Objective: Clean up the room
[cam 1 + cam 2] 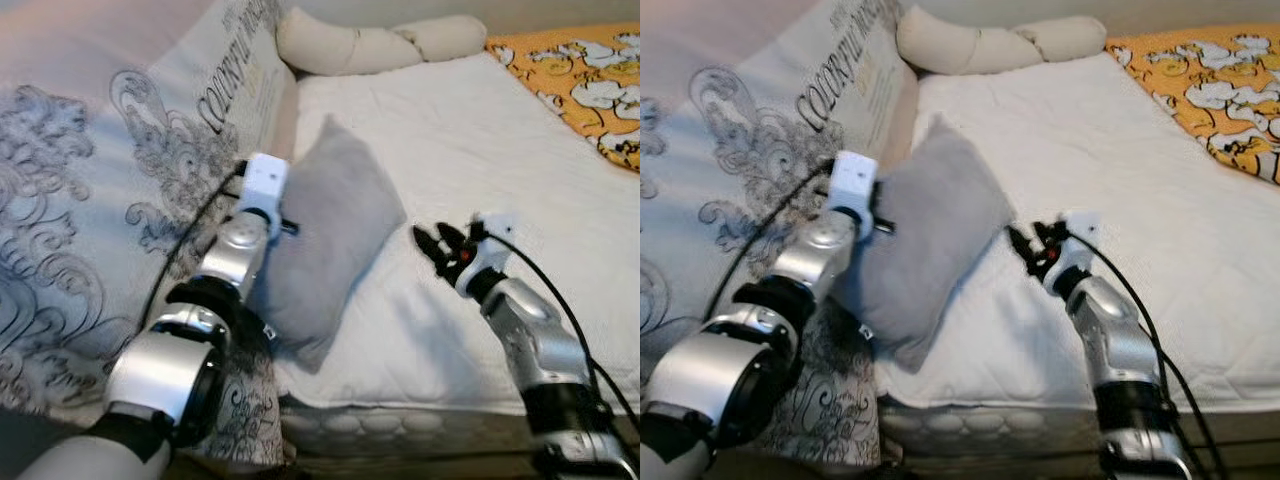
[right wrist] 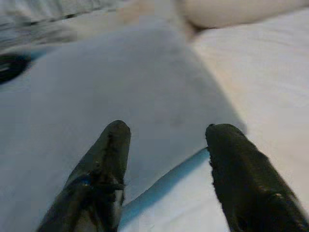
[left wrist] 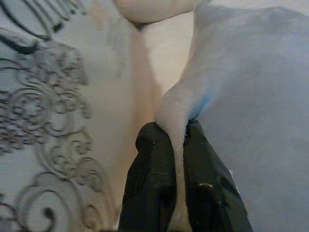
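the left gripper point(image 3: 178, 145) has its jaws closed on a fold at the edge of the grey pillow point(image 1: 335, 245), and the cloth is pinched between the two black fingers point(image 3: 149, 179). the pillow stands tilted on the white bed point(image 1: 480, 140), between the two grippers, leaning toward the patterned blanket point(image 1: 90, 170) behind the left jaws. the right gripper point(image 1: 437, 247) has its jaws open and holds nothing; the pillow's corner is just in front of them. beyond the jaws lie a cream bolster point(image 1: 370, 45) and an orange cover point(image 1: 585, 70).
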`<state>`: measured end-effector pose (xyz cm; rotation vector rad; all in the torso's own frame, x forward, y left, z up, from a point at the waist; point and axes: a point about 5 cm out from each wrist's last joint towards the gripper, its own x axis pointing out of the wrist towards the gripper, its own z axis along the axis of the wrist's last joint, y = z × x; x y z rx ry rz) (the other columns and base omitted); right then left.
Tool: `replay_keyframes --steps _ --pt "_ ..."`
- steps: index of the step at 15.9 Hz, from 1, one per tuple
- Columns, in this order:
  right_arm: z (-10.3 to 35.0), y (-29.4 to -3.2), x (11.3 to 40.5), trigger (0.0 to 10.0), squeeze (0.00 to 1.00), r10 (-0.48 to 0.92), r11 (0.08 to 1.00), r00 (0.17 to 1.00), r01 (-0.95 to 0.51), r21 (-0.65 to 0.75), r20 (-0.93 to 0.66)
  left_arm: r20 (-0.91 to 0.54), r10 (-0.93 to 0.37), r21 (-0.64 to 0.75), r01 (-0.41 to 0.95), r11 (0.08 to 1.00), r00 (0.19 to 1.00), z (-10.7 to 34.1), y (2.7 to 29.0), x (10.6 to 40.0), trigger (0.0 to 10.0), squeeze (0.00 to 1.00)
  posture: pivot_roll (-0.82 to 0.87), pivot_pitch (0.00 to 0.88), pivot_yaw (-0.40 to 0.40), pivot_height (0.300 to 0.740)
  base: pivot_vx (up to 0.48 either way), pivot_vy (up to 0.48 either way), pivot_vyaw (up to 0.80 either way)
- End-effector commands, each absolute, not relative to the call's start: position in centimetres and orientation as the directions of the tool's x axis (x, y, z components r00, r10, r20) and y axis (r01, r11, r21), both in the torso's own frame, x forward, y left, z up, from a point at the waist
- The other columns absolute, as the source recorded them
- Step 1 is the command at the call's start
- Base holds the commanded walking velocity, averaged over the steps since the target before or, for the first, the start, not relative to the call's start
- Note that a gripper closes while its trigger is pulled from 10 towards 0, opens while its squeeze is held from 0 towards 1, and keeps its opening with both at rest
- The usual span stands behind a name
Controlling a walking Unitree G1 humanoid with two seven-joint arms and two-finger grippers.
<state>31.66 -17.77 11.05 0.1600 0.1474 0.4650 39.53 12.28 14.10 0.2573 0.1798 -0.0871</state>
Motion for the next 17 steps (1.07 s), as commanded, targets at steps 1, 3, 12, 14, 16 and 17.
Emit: replay_keyframes --steps 1,3,12,14,16,17 --pt "12.0 -16.6 31.0 10.0 1.0 0.582 0.808 0.809 -0.563 0.174 -0.08 -0.121 0.021 0.271 0.013 0.962 0.992 15.0 13.8 39.7 10.0 0.0 -0.04 0.0 0.164 0.74 0.0 0.0 0.0" --pt "12.6 -16.7 30.0 10.0 1.0 0.688 0.723 0.72 -0.672 0.158 -0.087 -0.061 0.083 0.282 -0.063 0.957 0.995 14.7 14.1 39.1 10.0 0.0 -0.03 0.0 0.155 0.74 0.0 0.0 0.0" --pt "12.9 -18.1 29.0 10.0 1.0 0.739 0.671 0.65 -0.732 0.118 -0.178 0.026 0.13 0.223 -0.133 0.966 0.991 15.6 10.1 36.3 10.0 0.0 -0.04 0.0 0.137 0.74 0.0 0.0 0.0" --pt "12.9 -18.3 28.8 10.0 1.0 0.741 0.669 0.645 -0.734 0.117 -0.186 0.014 0.133 0.215 -0.133 0.968 0.991 15.6 9.8 36.1 10.0 0.0 -0.04 0.0 0.139 0.74 0.0 0.0 0.0" --pt "12.9 -18.6 28.4 10.0 1.0 0.754 0.653 0.626 -0.746 0.127 -0.201 -0.035 0.169 0.198 -0.159 0.967 0.985 15.2 10.2 36.0 10.0 0.0 -0.04 0.0 0.141 0.74 0.0 0.0 0.0" --pt "13.1 -18.4 28.0 10.0 1.0 0.778 0.626 0.599 -0.764 0.154 -0.188 -0.068 0.203 0.163 -0.19 0.968 0.977 14.8 11.1 35.9 10.0 0.44 -0.05 0.0 0.145 0.74 0.0 0.0 0.0"
